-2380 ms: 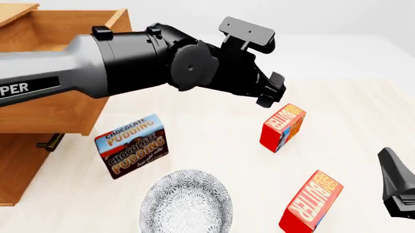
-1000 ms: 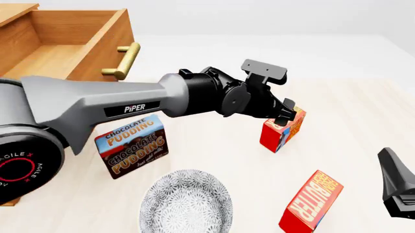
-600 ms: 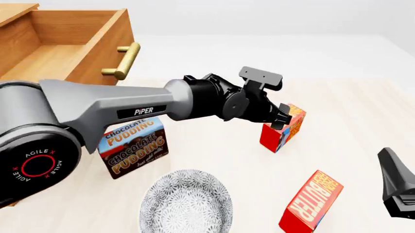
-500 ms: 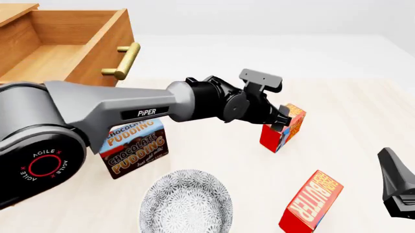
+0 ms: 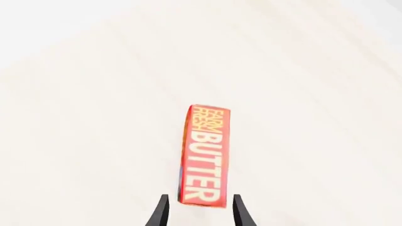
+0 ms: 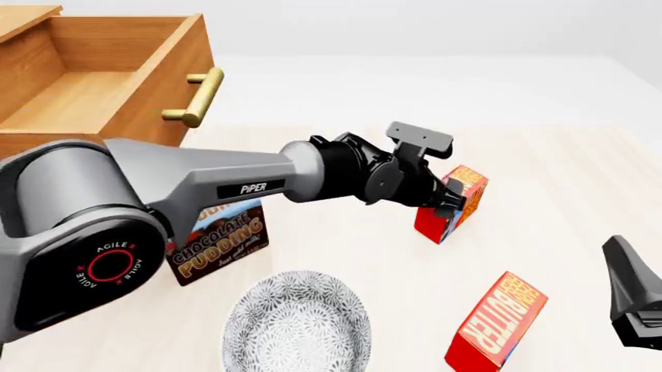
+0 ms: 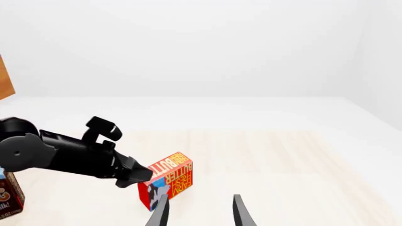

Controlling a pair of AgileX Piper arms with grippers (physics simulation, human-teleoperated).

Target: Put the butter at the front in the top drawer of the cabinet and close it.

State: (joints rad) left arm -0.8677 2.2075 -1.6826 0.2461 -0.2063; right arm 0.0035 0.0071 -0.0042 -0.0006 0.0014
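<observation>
1. Cabinet [image 6: 23, 22] at far left of the front view. Top drawer [image 6: 124, 89] pulled out, open and empty where visible, brass handle [image 6: 197, 97] facing the table [image 6: 579, 170].
2. Left arm reaching across from the drawer side towards table centre. Right arm parked at the near right edge, well apart from both cartons' tops.
3. Chocolate Pudding box [image 6: 222, 244] and patterned plate [image 6: 300, 325] near the left arm's base; not involved.
4. Two butter cartons. Target taken as the butter [image 6: 460, 203] farther out on the table, standing tilted and alone. Second butter carton [image 6: 497, 322] nearer the camera, close to the right gripper [image 6: 633, 298].
5. Key relation, from the left wrist view: butter [image 5: 204, 155] directly ahead of the left gripper [image 5: 199, 207], with the long axis of its lettered face running straight away along the fingers. Narrow width lined up between the two fingertips [image 5: 162, 209].
6. Left jaws spread, flanking the carton's near end, not pressed on it as far as visible. Judged: a short advance, then closure across the narrow width.
7. Right jaws also apart, holding nothing; same butter [image 7: 168, 181] ahead in that wrist view but out of reach.
</observation>
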